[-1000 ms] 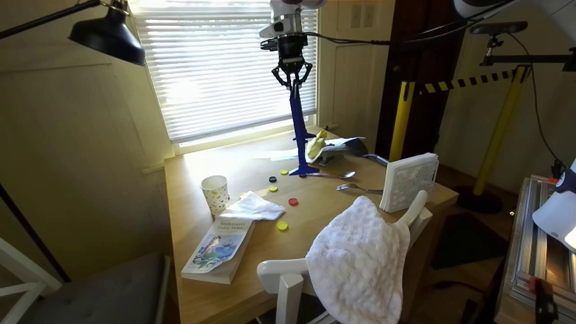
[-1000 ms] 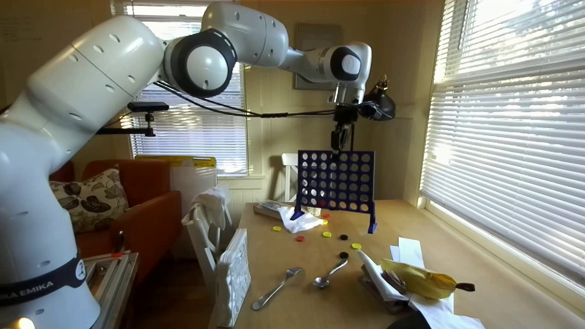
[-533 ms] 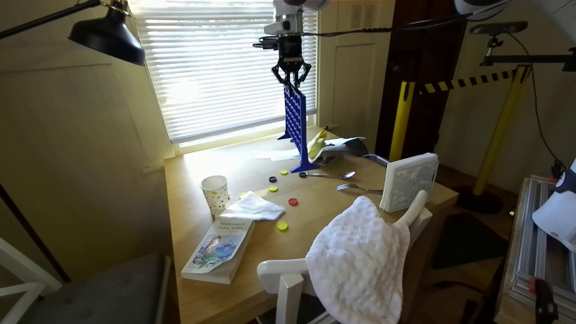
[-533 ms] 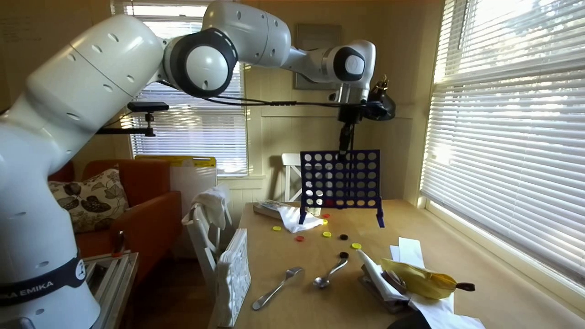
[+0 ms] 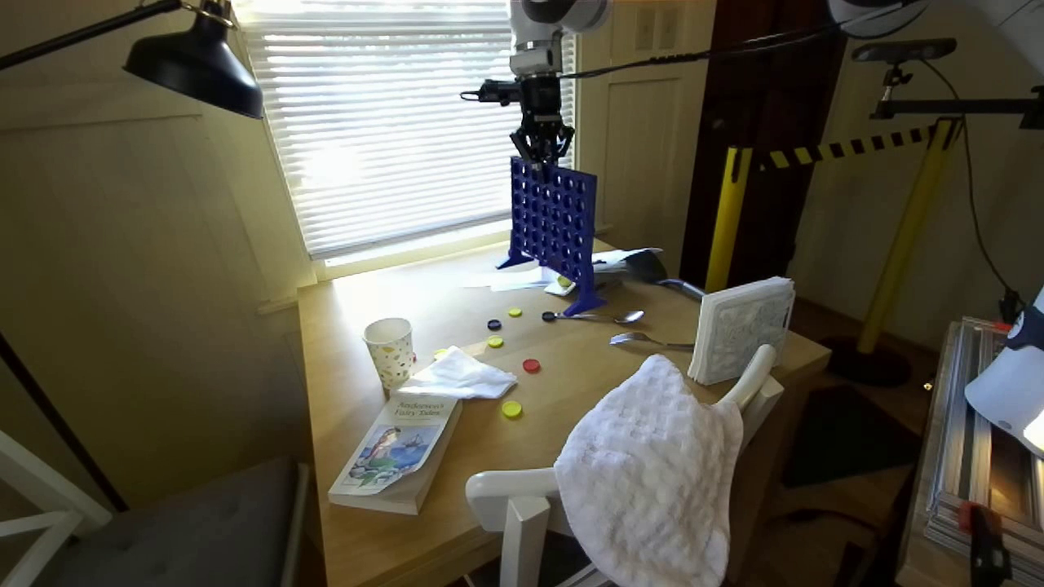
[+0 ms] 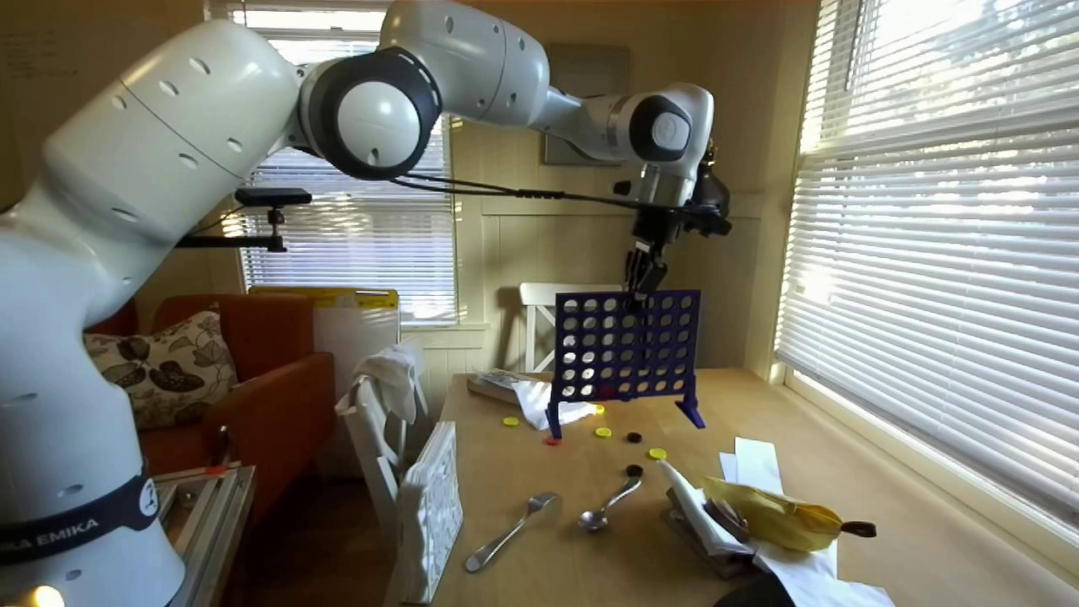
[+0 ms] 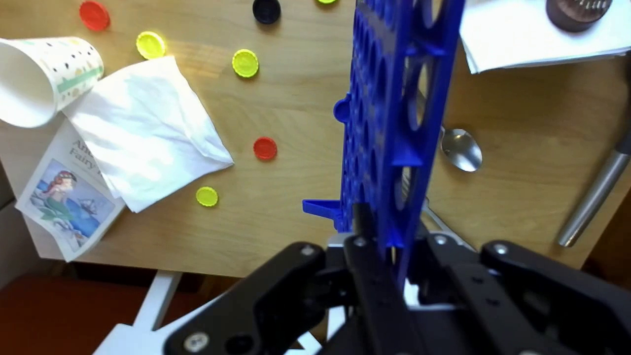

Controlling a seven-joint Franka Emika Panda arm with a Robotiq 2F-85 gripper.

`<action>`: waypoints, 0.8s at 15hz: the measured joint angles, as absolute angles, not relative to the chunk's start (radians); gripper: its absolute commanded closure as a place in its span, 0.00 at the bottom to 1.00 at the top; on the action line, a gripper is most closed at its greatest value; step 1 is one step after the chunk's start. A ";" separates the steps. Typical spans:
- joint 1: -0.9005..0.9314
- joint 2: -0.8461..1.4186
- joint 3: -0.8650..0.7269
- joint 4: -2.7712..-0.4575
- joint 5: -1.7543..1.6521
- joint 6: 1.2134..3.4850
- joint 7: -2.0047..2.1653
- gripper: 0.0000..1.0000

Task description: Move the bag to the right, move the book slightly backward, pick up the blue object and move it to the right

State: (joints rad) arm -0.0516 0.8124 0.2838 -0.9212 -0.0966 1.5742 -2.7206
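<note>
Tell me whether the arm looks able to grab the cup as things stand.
Probably not: the fingers are shut on the blue frame, which would likely need setting down first. Otherwise the way looks free, as nothing covers the cup.

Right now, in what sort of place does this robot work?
Probably a home's living or dining room: a padded orange seat with a patterned cushion, and a wooden table beside a blind-covered window.

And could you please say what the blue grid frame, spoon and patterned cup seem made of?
The blue grid frame looks like smooth moulded plastic: even colour, thin ribs. The spoon is probably polished steel: metallic grey, bright highlights. The patterned cup is likely matte paper: thin rim, printed specks.
</note>
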 measured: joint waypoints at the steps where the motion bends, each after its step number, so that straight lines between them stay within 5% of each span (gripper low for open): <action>1: -0.072 0.813 0.327 -0.935 -0.127 1.572 -2.718 0.96; 3: -0.121 0.814 0.429 -0.966 -0.198 1.572 -2.707 0.96; 12: -0.131 0.813 0.340 -1.043 -0.270 1.661 -2.693 0.96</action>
State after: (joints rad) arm -0.1312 0.8128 0.3399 -1.0426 -0.2704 1.6614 -2.6927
